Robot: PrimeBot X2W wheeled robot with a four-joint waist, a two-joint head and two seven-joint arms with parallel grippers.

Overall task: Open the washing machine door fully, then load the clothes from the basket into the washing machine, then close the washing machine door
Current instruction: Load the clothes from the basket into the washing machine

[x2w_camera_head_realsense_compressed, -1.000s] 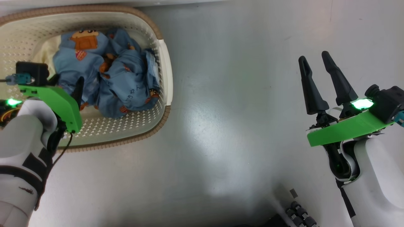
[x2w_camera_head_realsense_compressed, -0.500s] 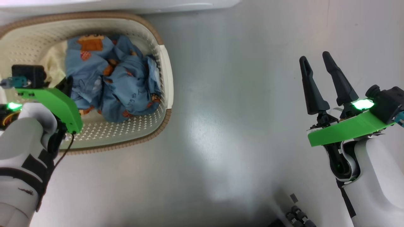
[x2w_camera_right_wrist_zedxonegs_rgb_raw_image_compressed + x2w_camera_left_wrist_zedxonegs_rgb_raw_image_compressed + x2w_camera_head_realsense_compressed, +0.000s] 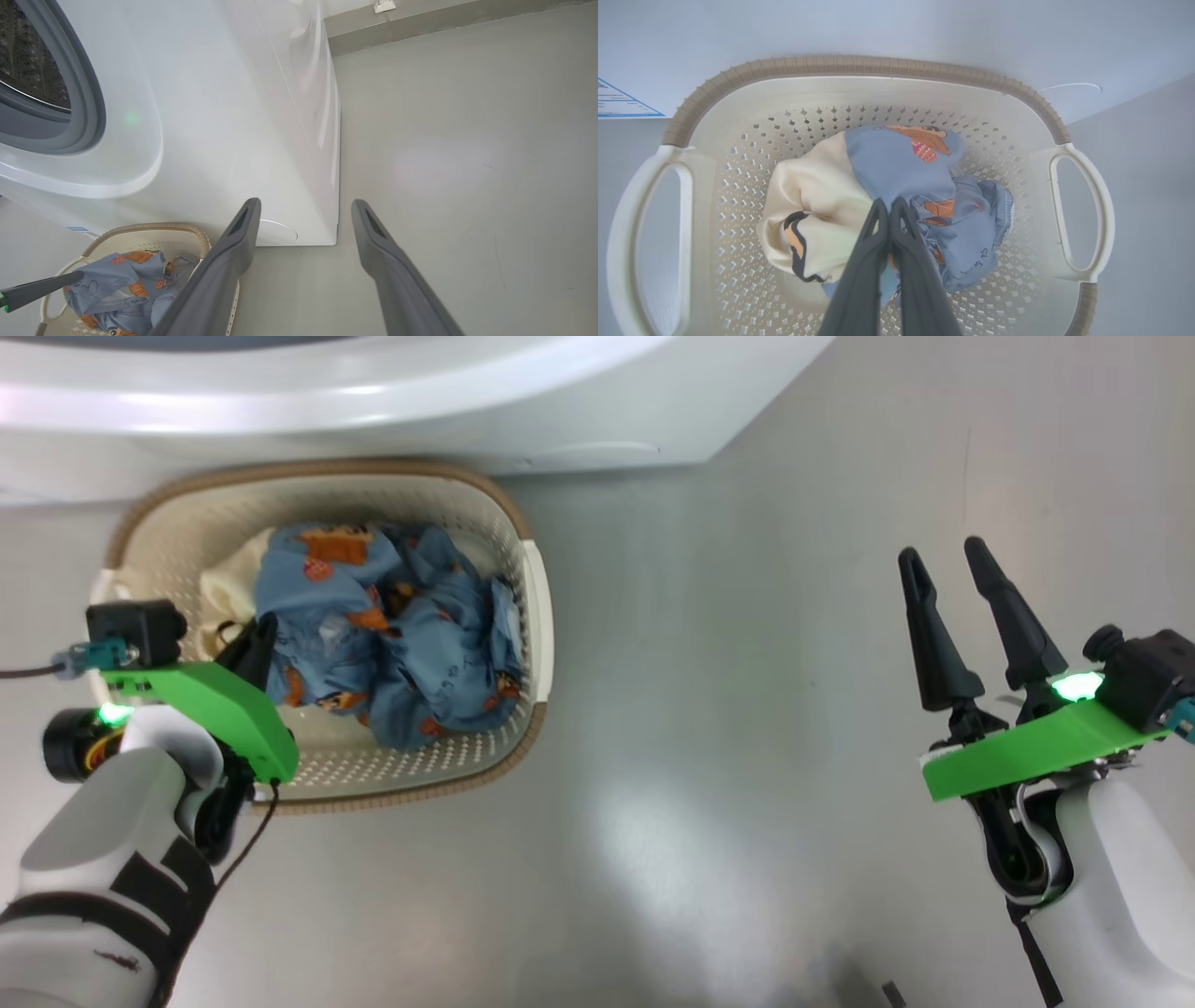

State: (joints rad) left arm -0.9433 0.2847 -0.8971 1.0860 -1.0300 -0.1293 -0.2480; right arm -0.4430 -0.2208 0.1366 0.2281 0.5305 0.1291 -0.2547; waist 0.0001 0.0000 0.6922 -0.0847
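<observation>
1. Against the far edge of the floor (image 3: 700,709) stood the washing machine (image 3: 392,401), white and boxy. In the right wrist view its grey gasket (image 3: 88,93) ringed the uncovered drum (image 3: 28,51).
2. Just before it sat the basket (image 3: 540,616); whether it touched the machine's front I could not tell.
3. Inside lay the clothes (image 3: 439,653), a crumpled blue printed heap with cream cloth at its left side. They looked light, soft and limp, and likely to sag and trail from a thin pinch. A hold deep in a thick, bunched fold near the middle seemed safest.
4. The left gripper (image 3: 888,205) had its fingers pressed together on a fold where cream met blue.
5. The right gripper (image 3: 941,553) hung spread and empty over bare floor, well apart from the basket.
</observation>
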